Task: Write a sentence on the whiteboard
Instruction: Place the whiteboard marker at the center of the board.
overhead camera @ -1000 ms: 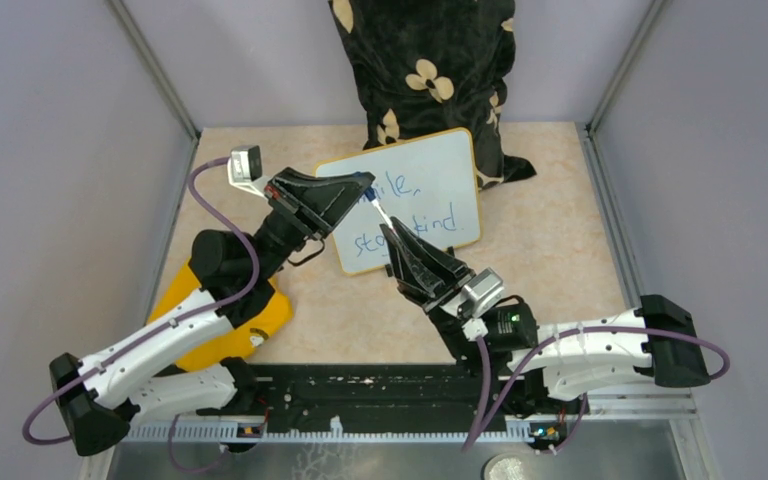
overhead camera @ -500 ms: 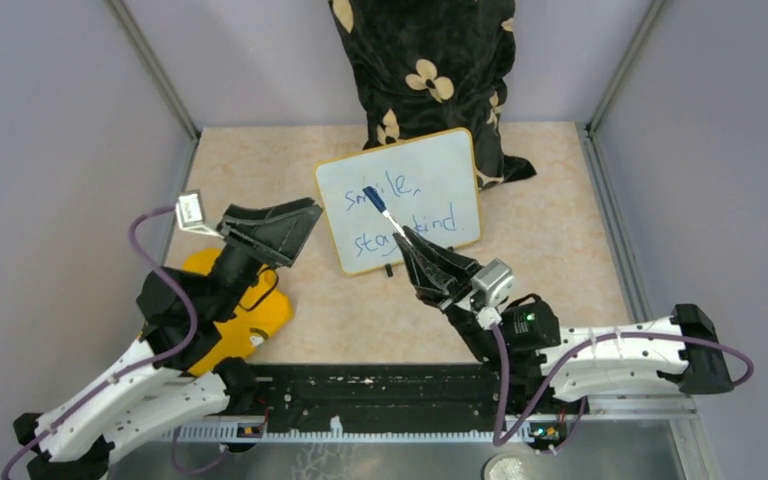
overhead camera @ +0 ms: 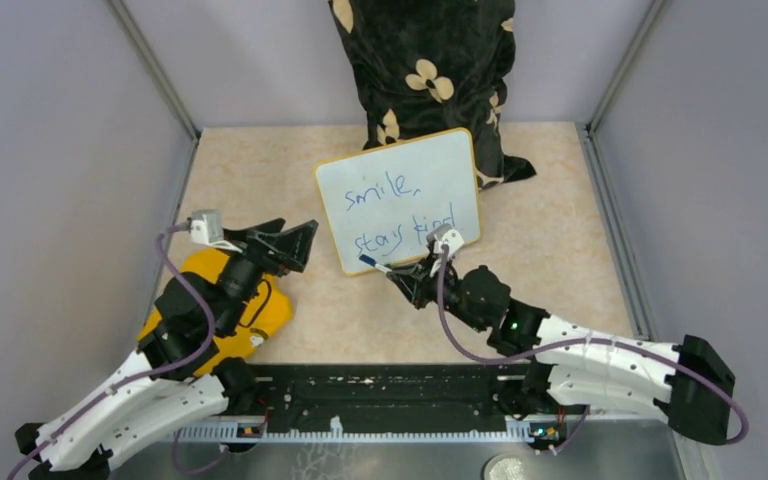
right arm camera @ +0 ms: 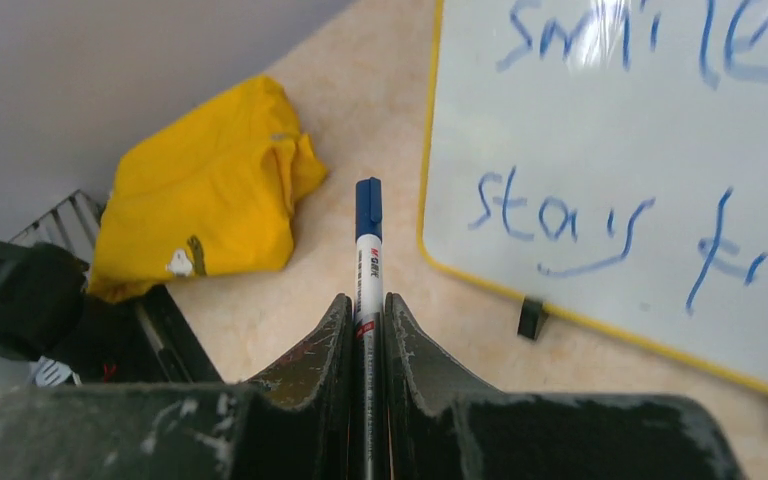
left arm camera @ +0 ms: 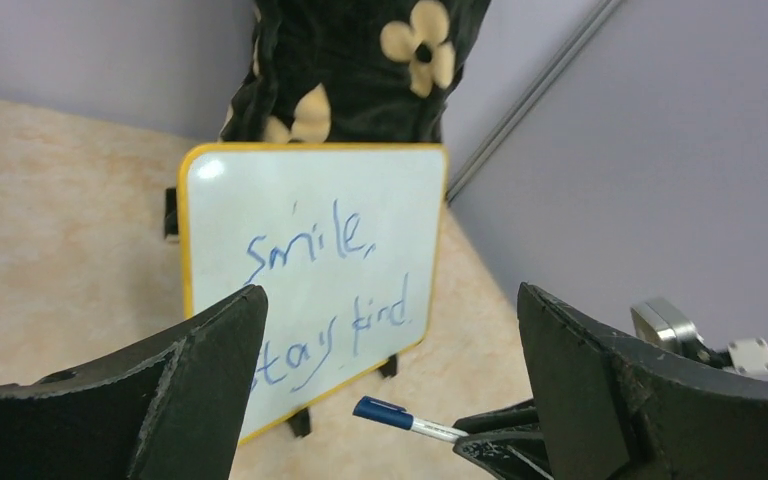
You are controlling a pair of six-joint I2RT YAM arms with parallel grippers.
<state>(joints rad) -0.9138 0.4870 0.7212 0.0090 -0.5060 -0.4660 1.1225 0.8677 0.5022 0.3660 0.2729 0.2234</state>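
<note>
Top external view, from where I stand: a beige, marble-patterned tabletop (overhead camera: 560,250) carries it all. At the back slumps a soft black cloth with cream flowers (overhead camera: 420,60). Just in front of it, mid-tabletop, the whiteboard (overhead camera: 400,195) stands tilted on small black feet, glossy and flat, with rounded corners and a thin yellow rim. The sentence (overhead camera: 381,190) runs in blue across two lines: "smile, stay kind". A crumpled yellow cloth (overhead camera: 265,315) lies near left. Above it the left pincer (overhead camera: 307,247) gapes wide, holding nothing. The right pincer (right arm camera: 365,305) is clamped on a slim white marker (right arm camera: 368,215) with a blue cap, just off the board's near corner.
</note>
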